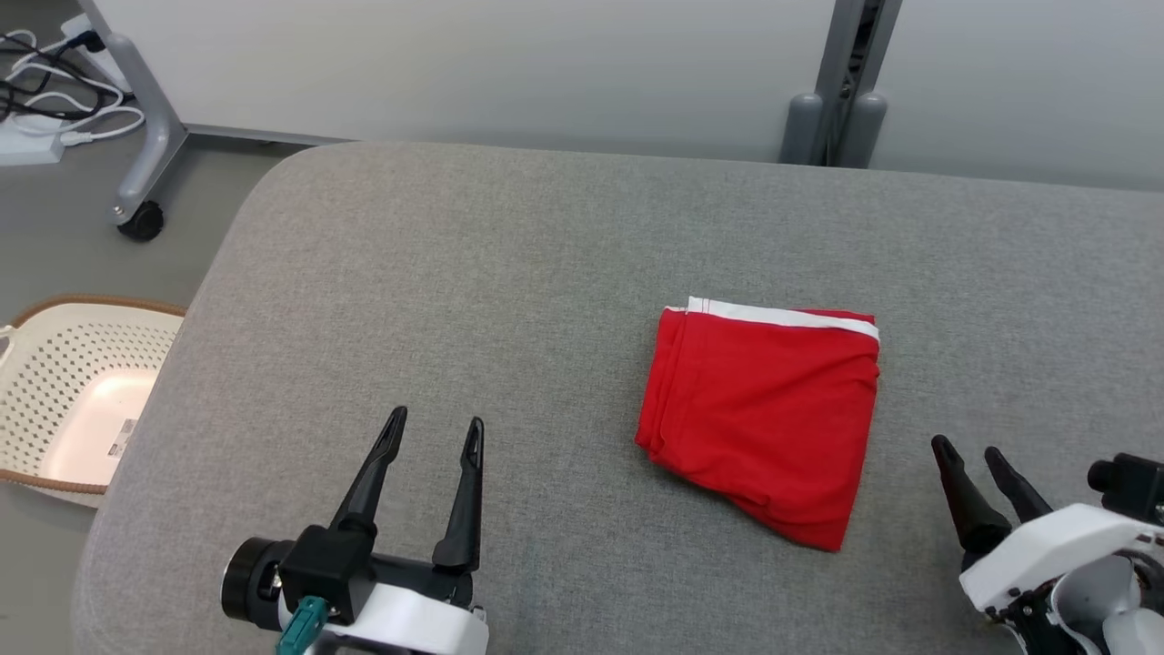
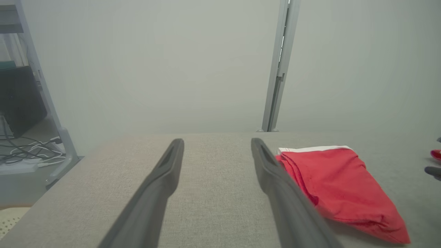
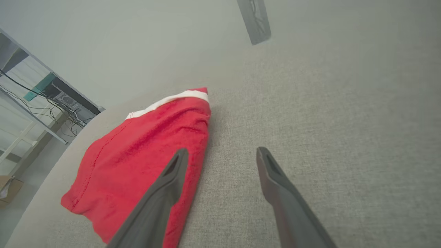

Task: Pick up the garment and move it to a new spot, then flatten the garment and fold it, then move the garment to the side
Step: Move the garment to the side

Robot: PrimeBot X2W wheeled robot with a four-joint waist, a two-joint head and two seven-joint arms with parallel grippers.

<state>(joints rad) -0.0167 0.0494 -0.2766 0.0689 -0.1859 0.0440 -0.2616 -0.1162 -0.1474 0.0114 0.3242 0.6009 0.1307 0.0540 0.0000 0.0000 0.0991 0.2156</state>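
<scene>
A red garment with a white band along its far edge lies folded into a rough square on the grey padded table, right of centre. My left gripper hovers open at the lower left, well clear of the cloth. At the lower right my right gripper is open too, a short way right of the garment's near corner. In the left wrist view the garment lies right of the open left gripper. Through the right wrist view the garment lies left of the open right gripper.
A white perforated basket stands on the floor left of the table. A wheeled grey stand leg and cables are at the far left. A grey post rises behind the table against the pale wall.
</scene>
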